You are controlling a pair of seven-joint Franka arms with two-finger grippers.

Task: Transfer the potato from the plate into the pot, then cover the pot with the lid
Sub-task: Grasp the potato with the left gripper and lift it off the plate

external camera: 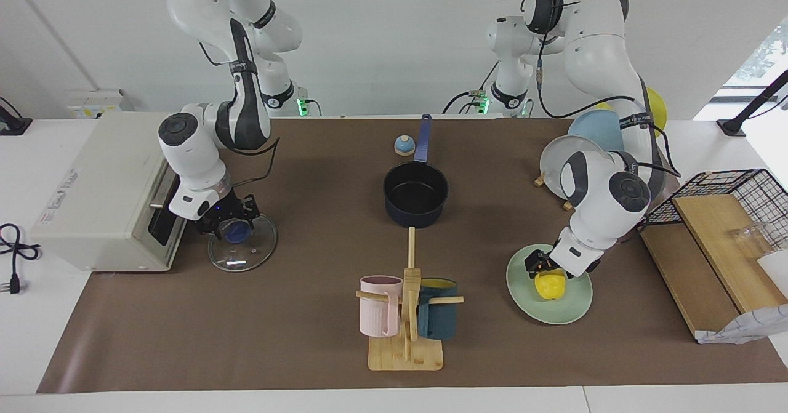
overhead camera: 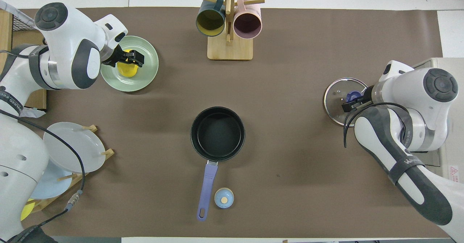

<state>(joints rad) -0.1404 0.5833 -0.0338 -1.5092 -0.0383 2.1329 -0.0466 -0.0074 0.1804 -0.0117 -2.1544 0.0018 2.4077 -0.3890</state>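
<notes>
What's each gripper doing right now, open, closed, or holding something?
Left gripper: open, down at the potato on the plate.
Right gripper: at the lid knob; grip cannot be told.

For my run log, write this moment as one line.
left gripper open at potato on plate | right gripper at lid | pot empty

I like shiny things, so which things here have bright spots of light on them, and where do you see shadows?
In the facing view, the lid shows small white glints on its glass, and the potato looks glossy; soft shadows lie on the brown mat beside the pot and under the left gripper. In the overhead view, the lid's metal rim shines, and a faint shadow spreads around the pot.
</notes>
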